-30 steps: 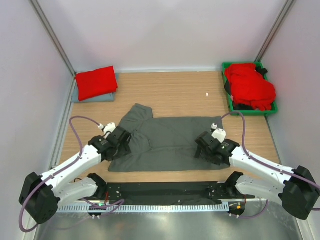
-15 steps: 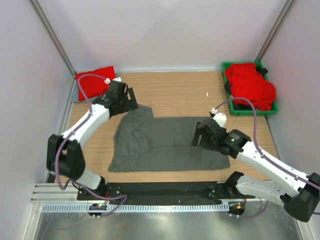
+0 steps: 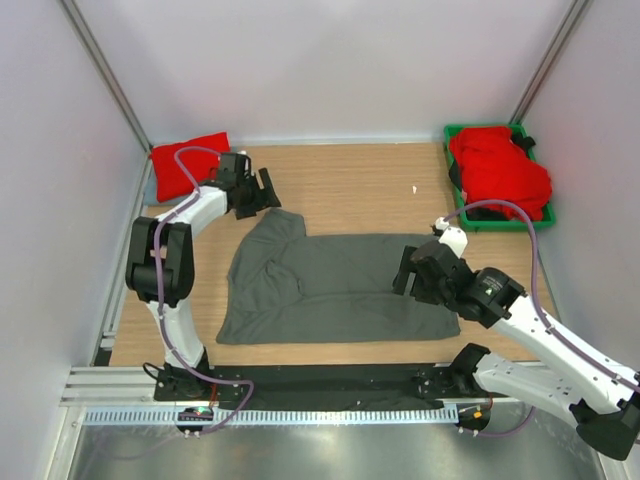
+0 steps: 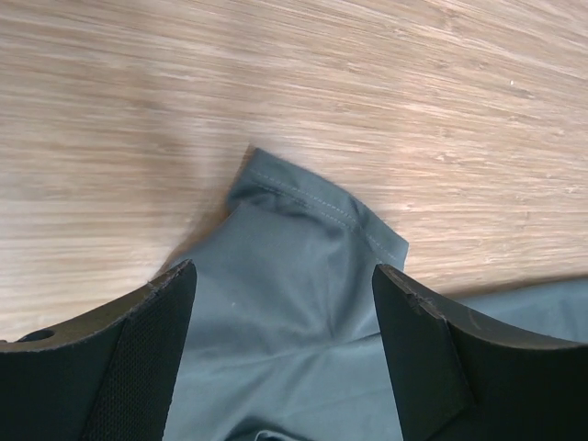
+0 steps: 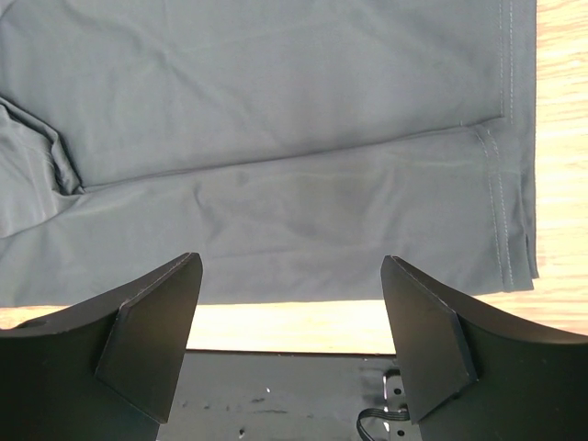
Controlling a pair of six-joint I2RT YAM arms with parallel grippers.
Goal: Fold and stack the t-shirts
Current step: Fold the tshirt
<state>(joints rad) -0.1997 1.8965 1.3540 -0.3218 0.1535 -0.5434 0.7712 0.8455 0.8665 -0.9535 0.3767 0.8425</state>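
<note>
A dark charcoal t-shirt [image 3: 335, 285] lies spread flat on the wooden table, one sleeve [image 3: 285, 222] sticking out at its far left. My left gripper [image 3: 266, 192] hovers open just beyond that sleeve. In the left wrist view the sleeve [image 4: 303, 211] shows between the left gripper's [image 4: 283, 271] spread fingers, which hold nothing. My right gripper [image 3: 412, 280] stands open above the shirt's right side. In the right wrist view the shirt [image 5: 276, 110] lies flat below the right gripper [image 5: 289, 260], its folded hem [image 5: 501, 202] at the right. A folded red t-shirt [image 3: 188, 163] sits at the back left.
A green bin [image 3: 462, 212] at the back right holds a heap of red t-shirts [image 3: 500, 170]. The black base plate [image 3: 330, 380] runs along the near table edge. White walls close in the left, back and right sides.
My left arm swung from the shirt's near left side out to the far left sleeve. My right gripper rose and shifted slightly right. Both grippers opened wider.
</note>
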